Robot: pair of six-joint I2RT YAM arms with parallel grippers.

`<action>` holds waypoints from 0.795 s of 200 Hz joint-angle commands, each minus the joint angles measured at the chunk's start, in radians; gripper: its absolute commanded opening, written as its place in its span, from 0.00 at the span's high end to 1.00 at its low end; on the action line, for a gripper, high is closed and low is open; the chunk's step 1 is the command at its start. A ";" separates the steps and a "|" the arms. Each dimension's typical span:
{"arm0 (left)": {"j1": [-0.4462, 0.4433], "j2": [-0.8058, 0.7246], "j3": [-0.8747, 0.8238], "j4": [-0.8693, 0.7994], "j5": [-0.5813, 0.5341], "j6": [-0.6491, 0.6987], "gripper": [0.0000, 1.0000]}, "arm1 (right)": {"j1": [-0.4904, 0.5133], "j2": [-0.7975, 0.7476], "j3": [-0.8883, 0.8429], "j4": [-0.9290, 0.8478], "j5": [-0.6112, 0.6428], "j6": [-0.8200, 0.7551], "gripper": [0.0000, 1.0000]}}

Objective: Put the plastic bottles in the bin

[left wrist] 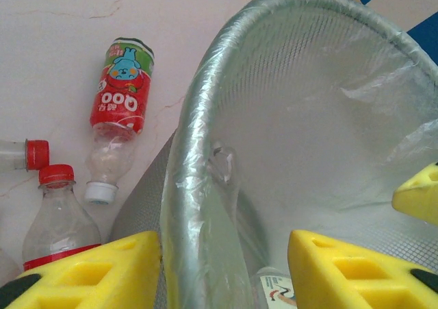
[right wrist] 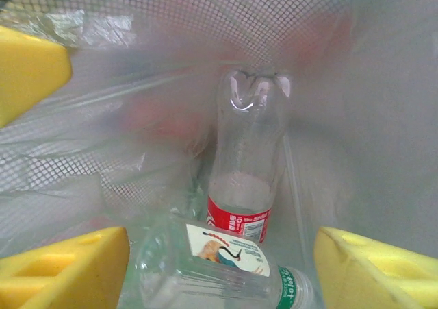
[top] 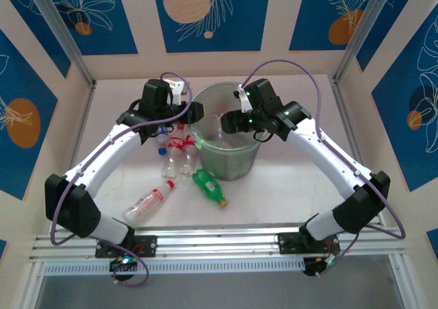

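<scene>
bin (top: 236,165) stands mid-worktop (top: 294,199), between the two arms.

right end effector (top: 229,122) hangs over the bin's mouth. in the right wrist view its yellow foam fingers are spread wide, released, with nothing between them and nothing touched. below it, inside the bin:
- a clear red-labelled bottle (right wrist: 245,165), dimpled base toward the far wall; leaning or flat, cannot tell.
- a clear white-labelled bottle (right wrist: 219,271) on its side, lying across the near end of the first.

left end effector (left wrist: 224,244) is at the bin's left rim, fingers wide apart and straddling it, one outside the wall and one inside. it grasps nothing; contact with the rim cannot be told.

outside, left of the bin:
- a qoo bottle (left wrist: 120,110), red label, white cap, lying down.
- a red-capped bottle (left wrist: 58,216) just beside the outer finger.
- nearer the arm bases, a green bottle (top: 207,186) with a yellow cap, on its side.

bin wall shows a fine mesh pattern, lined with crinkled clear film folded over the rounded rim. worktop is pale and faintly veined.
</scene>
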 commanded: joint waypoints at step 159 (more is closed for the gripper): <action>-0.044 0.038 -0.076 0.166 0.058 -0.212 0.46 | -0.388 -0.328 -0.168 -0.058 -0.166 0.093 0.32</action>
